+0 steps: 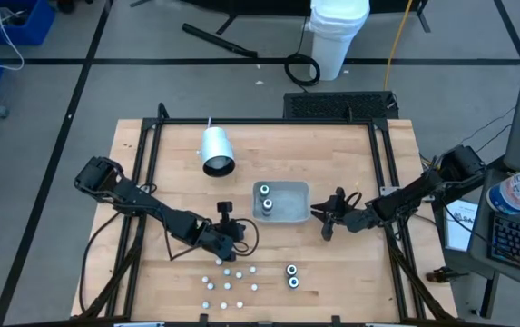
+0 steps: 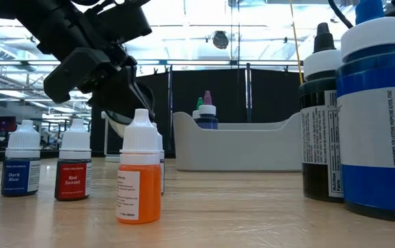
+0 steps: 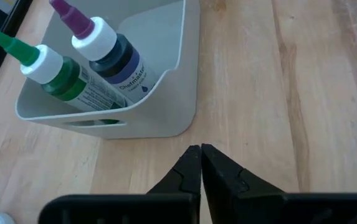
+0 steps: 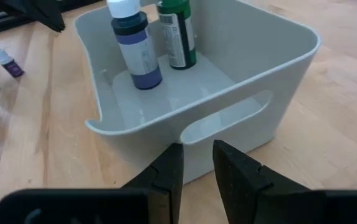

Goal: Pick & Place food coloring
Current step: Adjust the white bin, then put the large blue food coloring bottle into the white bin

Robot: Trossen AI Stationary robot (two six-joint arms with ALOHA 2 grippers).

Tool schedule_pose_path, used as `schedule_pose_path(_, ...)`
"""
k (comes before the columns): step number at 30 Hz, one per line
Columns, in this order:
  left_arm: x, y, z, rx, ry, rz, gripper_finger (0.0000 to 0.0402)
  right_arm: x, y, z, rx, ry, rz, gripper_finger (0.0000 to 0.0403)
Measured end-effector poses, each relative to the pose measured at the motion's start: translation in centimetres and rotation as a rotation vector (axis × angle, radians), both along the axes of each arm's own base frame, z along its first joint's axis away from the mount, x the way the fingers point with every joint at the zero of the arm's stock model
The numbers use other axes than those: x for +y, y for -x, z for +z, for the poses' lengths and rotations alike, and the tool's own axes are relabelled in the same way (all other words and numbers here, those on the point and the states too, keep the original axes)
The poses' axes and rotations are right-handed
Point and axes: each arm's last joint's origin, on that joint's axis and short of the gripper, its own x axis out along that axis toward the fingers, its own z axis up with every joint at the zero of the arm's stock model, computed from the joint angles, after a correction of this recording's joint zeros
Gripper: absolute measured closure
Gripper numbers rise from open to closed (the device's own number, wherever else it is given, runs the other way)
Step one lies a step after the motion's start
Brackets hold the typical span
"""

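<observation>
Several tiny food coloring bottles (image 1: 228, 277) with white caps stand upright on the wood near the front edge; the low view shows an orange one (image 2: 140, 176) closest. Two taller bottles (image 4: 138, 53) stand upright inside the grey tray (image 1: 294, 193). My left gripper (image 3: 200, 152) is shut and empty, hovering between the small bottles and the tray, pointing at the tray's near left corner. My right gripper (image 4: 197, 158) stands just off the tray's right wall, by its handle slot, with a narrow gap between its fingers and nothing in it.
A white cylinder (image 1: 216, 150) lies on its side at the far left of the tray. Two wider bottles (image 1: 291, 275) stand near the front edge, right of the small ones. A black frame (image 1: 151, 145) borders the tabletop. Bare wood lies between the tray and the small bottles.
</observation>
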Motion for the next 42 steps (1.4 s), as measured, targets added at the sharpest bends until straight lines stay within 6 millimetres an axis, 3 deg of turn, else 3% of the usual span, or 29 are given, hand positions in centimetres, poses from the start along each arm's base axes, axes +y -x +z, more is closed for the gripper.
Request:
schedule_pose_path(6,0.1,0.0,0.0,-0.003,-0.025,0.019,0.037,0.0,0.0,-0.1,0.017,0.013,0.021,0.0325)
schedule_pose_path(12,-0.2,0.4,-0.1,0.015,-0.032,0.008,0.0379,0.2,0.3,0.1,0.065,0.0,0.147,0.0326)
schedule_pose_path(19,-0.7,0.6,-0.1,0.017,-0.033,-0.011,0.0397,0.8,0.9,0.7,0.099,-0.171,0.283,0.0326)
schedule_pose_path(28,-1.6,1.0,-0.2,0.024,-0.028,-0.046,0.0377,4.7,2.6,1.1,0.066,-0.159,0.541,0.0326)
schedule_pose_path(35,-1.7,1.1,-0.1,0.004,-0.023,-0.013,0.0397,9.0,3.6,4.3,-0.156,0.097,0.673,0.0326)
schedule_pose_path(42,-1.9,1.2,-0.1,-0.009,0.011,0.011,0.0372,13.6,2.4,6.5,-0.21,0.245,0.772,0.0326)
